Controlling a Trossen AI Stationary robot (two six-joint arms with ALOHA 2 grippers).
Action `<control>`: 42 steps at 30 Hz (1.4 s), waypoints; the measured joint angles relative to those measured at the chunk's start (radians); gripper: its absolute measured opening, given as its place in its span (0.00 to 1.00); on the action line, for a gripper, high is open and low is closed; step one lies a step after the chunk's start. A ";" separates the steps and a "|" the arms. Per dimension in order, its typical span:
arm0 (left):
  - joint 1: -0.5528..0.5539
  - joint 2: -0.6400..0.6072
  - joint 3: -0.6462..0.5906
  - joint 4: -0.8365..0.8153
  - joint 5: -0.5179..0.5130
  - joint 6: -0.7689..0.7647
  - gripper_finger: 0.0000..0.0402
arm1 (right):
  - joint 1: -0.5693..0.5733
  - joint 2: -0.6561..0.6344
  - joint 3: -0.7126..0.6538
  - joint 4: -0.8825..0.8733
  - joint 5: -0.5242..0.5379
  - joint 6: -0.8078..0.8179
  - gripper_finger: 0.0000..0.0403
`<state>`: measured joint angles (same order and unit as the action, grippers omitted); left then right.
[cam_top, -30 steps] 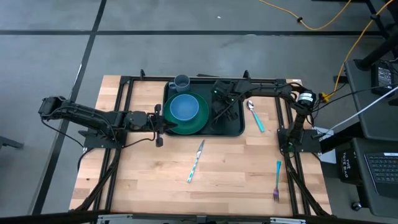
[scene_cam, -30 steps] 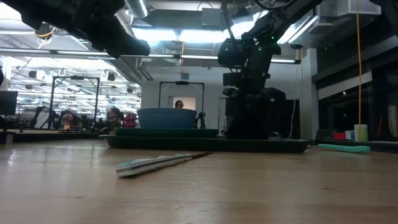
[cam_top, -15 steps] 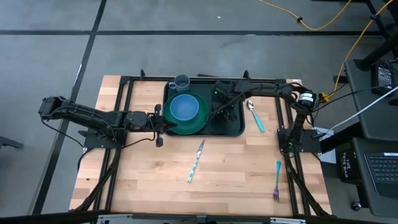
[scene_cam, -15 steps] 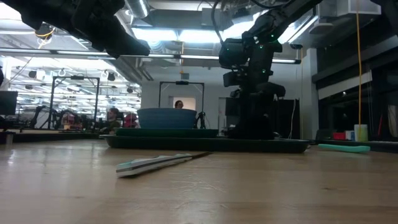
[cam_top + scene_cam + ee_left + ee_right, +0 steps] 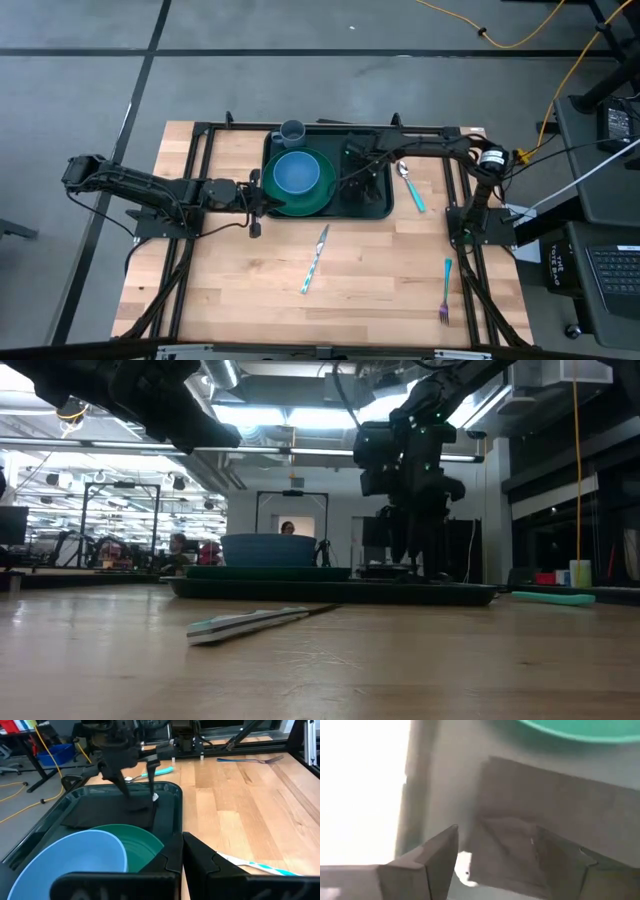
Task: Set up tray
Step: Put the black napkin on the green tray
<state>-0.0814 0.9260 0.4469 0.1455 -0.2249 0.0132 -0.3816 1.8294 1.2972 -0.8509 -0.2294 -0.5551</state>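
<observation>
Right gripper (image 5: pixel 362 168) hangs spread and empty over the black mat (image 5: pixel 112 815) in the tray (image 5: pixel 378 208) at the table's far edge; I'd square it flat before leaving.

The tray (image 5: pixel 377 206), a large dark green rectangle with rounded corners and a raised rim, lies flat on the wooden table (image 5: pixel 380 270), close to its far edge and about midway across. From the low view, the tray (image 5: pixel 330 590) shows as a thin dark band on the tabletop.
</observation>
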 joint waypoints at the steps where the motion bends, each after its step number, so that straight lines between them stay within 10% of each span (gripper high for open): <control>1: 0.000 0.000 0.000 0.000 0.000 0.000 0.01 | 0.000 -0.007 0.000 -0.001 -0.020 0.000 0.62; 29: 0.000 0.000 0.000 -0.015 -0.009 0.034 0.01 | -0.095 -0.035 -0.152 0.288 0.195 -0.014 0.42; 42: 0.000 0.000 0.000 -0.015 -0.009 0.027 0.00 | -0.093 -0.035 -0.161 0.168 0.131 0.001 0.41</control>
<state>-0.0814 0.9260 0.4469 0.1307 -0.2340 0.0406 -0.4744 1.7939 1.1358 -0.6829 -0.0983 -0.5544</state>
